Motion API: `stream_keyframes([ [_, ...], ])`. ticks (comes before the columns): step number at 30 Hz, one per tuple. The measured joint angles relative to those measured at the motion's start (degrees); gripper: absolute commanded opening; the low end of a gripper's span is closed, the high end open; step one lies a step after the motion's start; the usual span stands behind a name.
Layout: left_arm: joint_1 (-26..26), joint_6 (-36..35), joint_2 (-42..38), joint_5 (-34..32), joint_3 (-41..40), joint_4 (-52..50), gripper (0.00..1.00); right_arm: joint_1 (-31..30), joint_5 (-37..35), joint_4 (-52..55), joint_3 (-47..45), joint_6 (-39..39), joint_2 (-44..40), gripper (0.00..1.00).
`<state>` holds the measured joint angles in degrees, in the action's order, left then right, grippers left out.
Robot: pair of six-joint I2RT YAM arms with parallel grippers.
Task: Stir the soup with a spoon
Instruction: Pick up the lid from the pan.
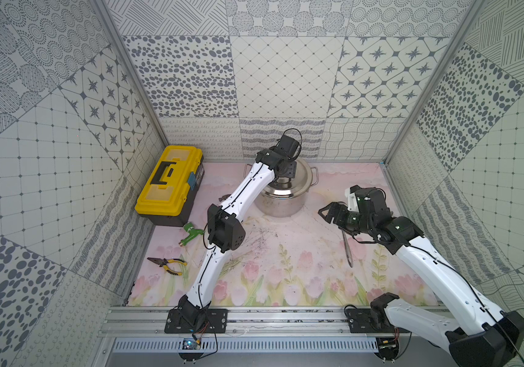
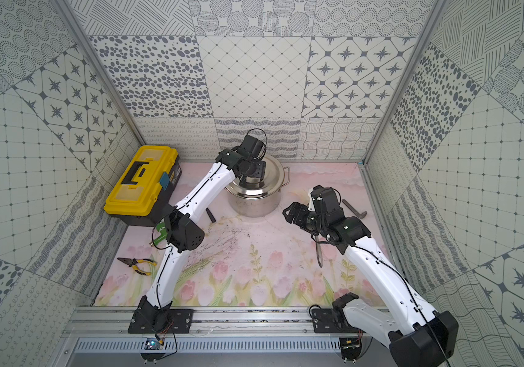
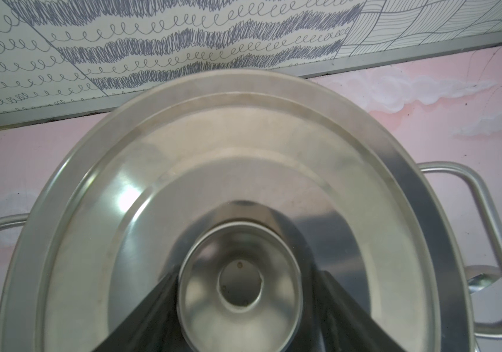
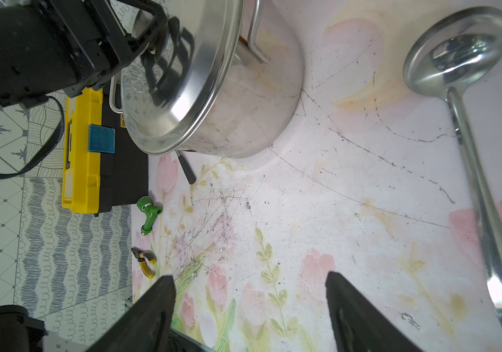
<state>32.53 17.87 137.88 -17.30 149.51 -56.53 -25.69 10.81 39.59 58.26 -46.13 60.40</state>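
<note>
Two steel items matter here. The stockpot (image 1: 281, 203) is a large, shiny, straight-walled cylinder with a loop handle on each side and a scuffed lower wall. It sits midway along the back edge of the table (image 1: 286, 273), which wears a scratched pink floral mat. A flat round steel lid (image 3: 243, 137) with stepped rings is on the pot, so the inside is hidden. The lid's knob (image 3: 240, 283) is a hollow, flared steel cup.

The ladle (image 4: 467, 158) is all steel, with a small round mirror-bright bowl and a long thin handle that flattens at the end. It lies flat on the mat between the pot and the right edge, bowl toward the back edge, and nothing touches it.

The left gripper (image 3: 249, 274) is over the lid centre with its black fingers straddling the knob. One finger sits at the knob's rim and a gap shows at the other, so it is parted with no clamp. The right gripper (image 4: 249, 275) hovers near the ladle, jaws wide and empty. A yellow plastic toolbox (image 1: 168, 184) fills the back left corner.
</note>
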Motion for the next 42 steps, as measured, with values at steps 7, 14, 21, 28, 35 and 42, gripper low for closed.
stream_keyframes([
  [7,-0.1,-0.1,0.6,-0.4,0.3,1.2,0.57,0.0,0.0,0.0,0.0,-0.1,0.0,0.82],
  [14,-0.1,-0.3,0.7,-0.3,0.5,1.8,0.21,0.0,-0.4,-0.1,-0.2,-0.9,0.0,0.83],
  [21,-0.1,-0.5,-0.6,0.9,0.5,1.8,0.00,0.0,-0.8,-0.1,-1.3,-1.0,0.0,0.82],
  [28,0.1,-1.6,-5.5,2.2,0.5,3.3,0.00,0.0,-1.3,-0.1,-1.3,-0.7,-0.1,0.83],
  [35,1.5,-1.5,-12.9,2.0,-0.9,3.0,0.00,0.0,-2.6,-0.1,-1.3,0.1,-0.1,0.82],
  [42,6.9,-1.0,-28.0,0.2,-18.6,2.9,0.00,0.0,-6.1,1.3,-1.2,0.5,-2.6,0.85],
])
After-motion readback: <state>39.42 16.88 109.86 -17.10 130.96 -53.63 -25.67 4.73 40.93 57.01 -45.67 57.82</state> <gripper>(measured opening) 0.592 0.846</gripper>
